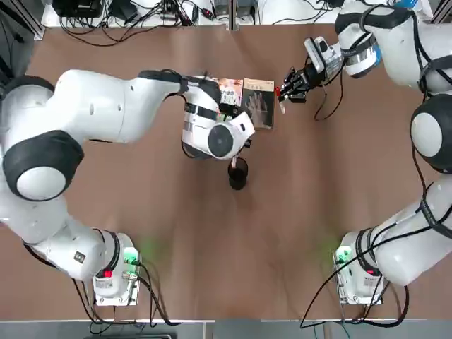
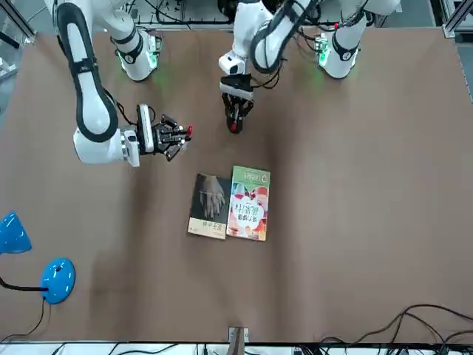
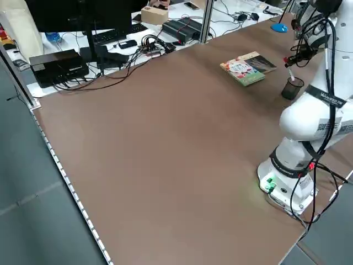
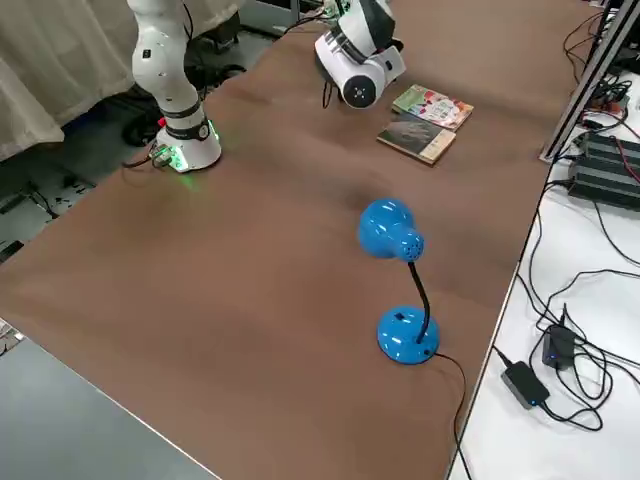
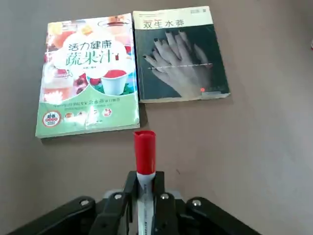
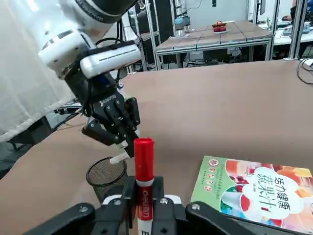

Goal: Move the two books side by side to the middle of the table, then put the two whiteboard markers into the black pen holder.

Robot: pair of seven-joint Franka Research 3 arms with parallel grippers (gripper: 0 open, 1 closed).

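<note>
Top: left gripper (image 1: 237, 157) hangs right over black pen holder (image 1: 238, 174) at centre of tabletop (image 1: 141, 198), jaws clamped on a marker; its wrist hides part of colourful book (image 1: 230, 90). Grey book (image 1: 258, 102) touches it at 3 o'clock. Right gripper (image 1: 285, 92) sits just off grey book at 3 o'clock, jaws pinching 2nd marker (image 1: 280, 99).

Right side: blue lamp (image 4: 400, 285) stands well apart from the books, partly seen from top.

Left wrist: red-capped marker (image 5: 145, 156) in the jaws, books beyond.
</note>
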